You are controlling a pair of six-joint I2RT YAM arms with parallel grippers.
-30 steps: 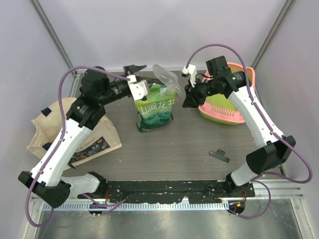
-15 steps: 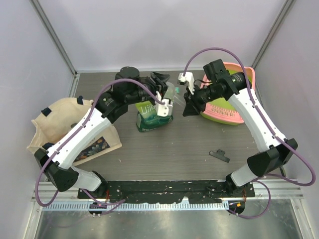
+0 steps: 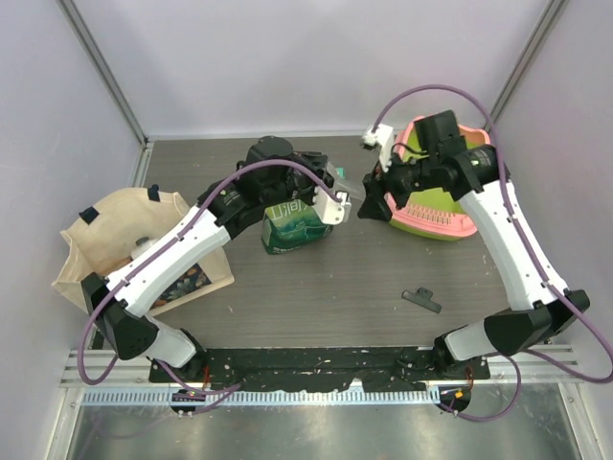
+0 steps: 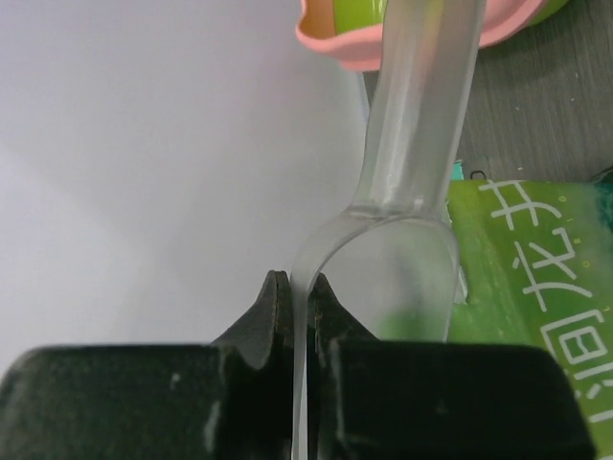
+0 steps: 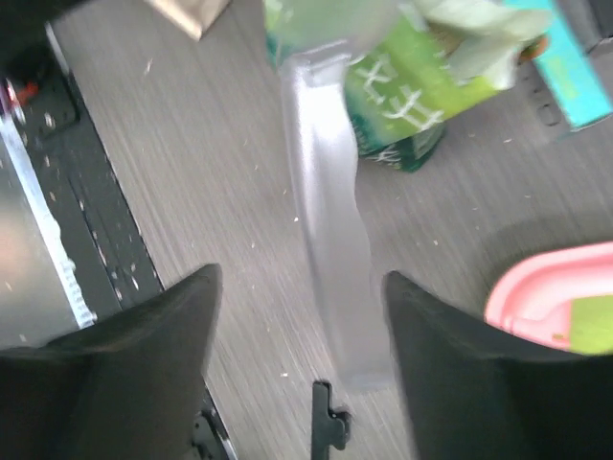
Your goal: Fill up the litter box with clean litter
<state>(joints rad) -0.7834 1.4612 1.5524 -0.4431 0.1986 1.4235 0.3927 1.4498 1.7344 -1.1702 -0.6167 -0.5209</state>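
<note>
Left gripper (image 4: 299, 287) pinches the scoop (image 4: 402, 192) at its bowl; right gripper (image 5: 302, 283) gapes around the handle. Far right, the box (image 3: 426, 222) — likely light, stiff — take its rim.

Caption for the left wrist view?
Close-up: left gripper shut on the clear scoop, handle pointing toward the litter box, green bag alongside.

A litter box (image 3: 422, 223) is seen at the far right of the table (image 3: 335, 278), with a pouch (image 3: 292, 232) set near the centre and a tote bag (image 3: 101, 240) laid at the left edge. A scoop (image 4: 414, 125) is held above the pouch by the left gripper (image 4: 294, 287), its handle stretched toward the litter box and framed between the spread fingers of the right gripper (image 5: 299, 287). A small clip (image 3: 421, 299) lies nearer the arms, in front of the litter box.
</note>
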